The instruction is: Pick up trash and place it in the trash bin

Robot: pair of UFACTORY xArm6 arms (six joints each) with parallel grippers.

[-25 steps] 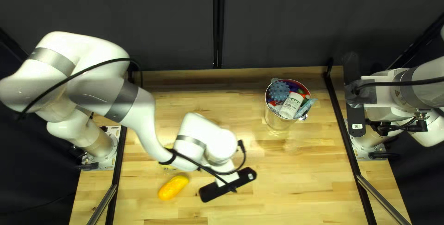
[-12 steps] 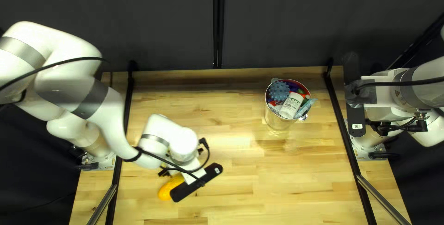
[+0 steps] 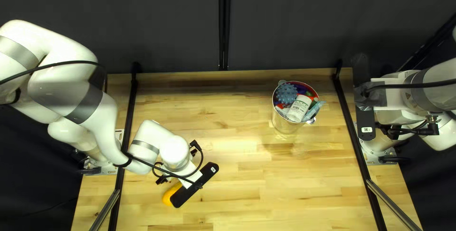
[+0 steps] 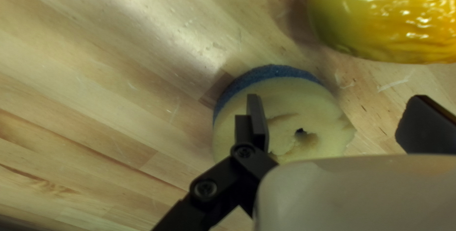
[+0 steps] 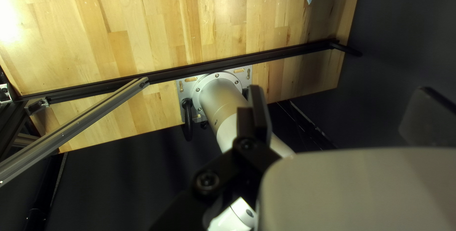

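At lower left, the left tool (image 3: 192, 189) hovers, spread, above a torn sponge (image 4: 308, 100) near a yellow object (image 4: 384, 19); the right tool (image 3: 365, 120), also spread, hangs right of the filled bin (image 3: 284, 126).

Wd tbl (image 3: 304, 188); yel obj (image 4: 384, 19); rnd blue-edged sponge (image 4: 323, 112) nr it; bin (image 3: 284, 125) well apart

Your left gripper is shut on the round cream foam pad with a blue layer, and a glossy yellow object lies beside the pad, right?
Not shut: my left gripper is open, fingers wide apart, as the left wrist view shows. The glossy yellow object does lie beside the foam pad.
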